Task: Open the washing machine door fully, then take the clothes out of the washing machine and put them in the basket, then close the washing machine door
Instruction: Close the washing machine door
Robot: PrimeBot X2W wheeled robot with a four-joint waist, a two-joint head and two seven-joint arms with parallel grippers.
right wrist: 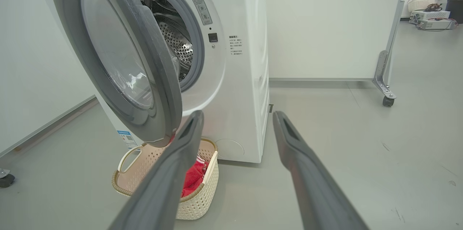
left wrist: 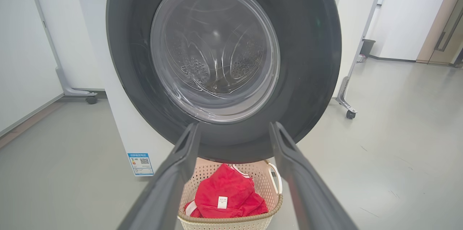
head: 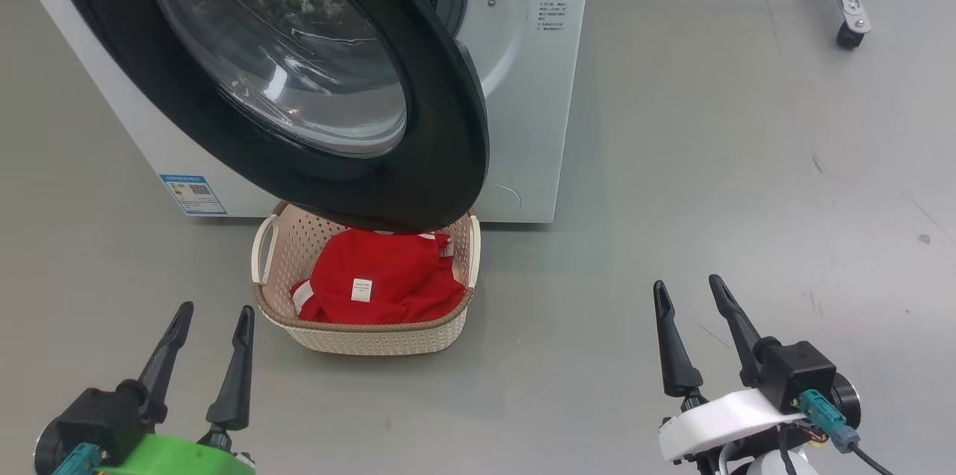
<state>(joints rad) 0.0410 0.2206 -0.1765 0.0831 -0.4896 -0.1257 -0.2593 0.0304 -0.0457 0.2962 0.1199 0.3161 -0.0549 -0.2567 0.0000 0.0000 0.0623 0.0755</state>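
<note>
Well, the washing machine (head: 523,87) is the biggest thing before me, a white box standing at the far left of the grey floor (head: 747,161). Its round black-rimmed door (head: 455,161) hangs roughly half open, swung out towards me, its free edge to the right. Past that edge I can see part of the steel drum (right wrist: 177,45). What shows of it, also through the door glass, looks bare, though I cannot see all of it.

Just in front of the machine, partly under the door's lower rim, sits the cream basket (head: 373,337). The red clothes (head: 388,266) lie bundled inside it, a small white tag (head: 361,289) facing up.

My left pincer (head: 216,309) is near me, just left of the basket, spread wide and holding nothing. My right pincer (head: 687,282) is well off to the right over bare floor, equally wide and empty.

I judge the opening and the unloading done, as far as I can see. What is left is closing the door: a push on its outer face, near the free edge, until it latches. The rim passes close above the basket, so I would watch that clearance.
</note>
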